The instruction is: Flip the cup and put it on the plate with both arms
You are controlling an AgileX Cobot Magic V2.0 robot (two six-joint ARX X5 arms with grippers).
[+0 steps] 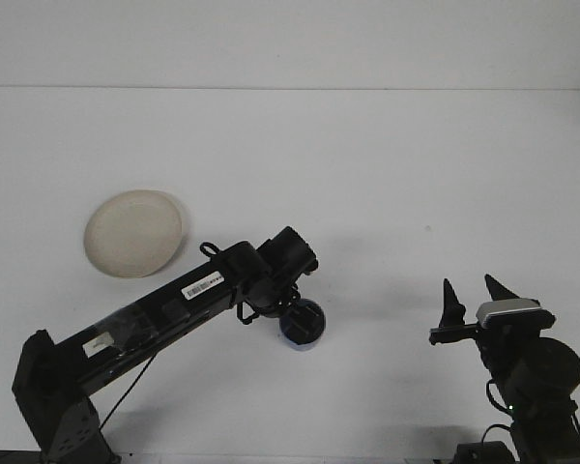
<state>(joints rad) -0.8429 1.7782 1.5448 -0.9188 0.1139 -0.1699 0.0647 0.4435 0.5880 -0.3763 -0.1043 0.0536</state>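
The blue cup point(303, 327) stands on the white counter point(387, 174) a little below and slightly right of the frame's centre, its opening facing up toward the camera. Only a sliver of its blue wall shows along the lower edge, because the left claw point(304, 317) sits directly over its mouth. From this view I cannot tell whether that claw is spread or clamped, nor whether it grips the cup's rim or merely hovers on top of it (the dark parts blend together there). The left arm point(174, 304) stretches diagonally from the lower left corner of the frame up to the cup, with a white label on its forearm link.

The cream-coloured plate point(133, 233) lies flat in the left part of the frame, above the left arm and well apart from the cup; nothing rests on it.

In the lower right corner the right claw point(471, 292) points upward in the frame, its two dark fingers point(451, 299) spread with a clear gap of white counter between them, holding nothing. It is well apart from the cup, off to the right at about the same height in the frame.
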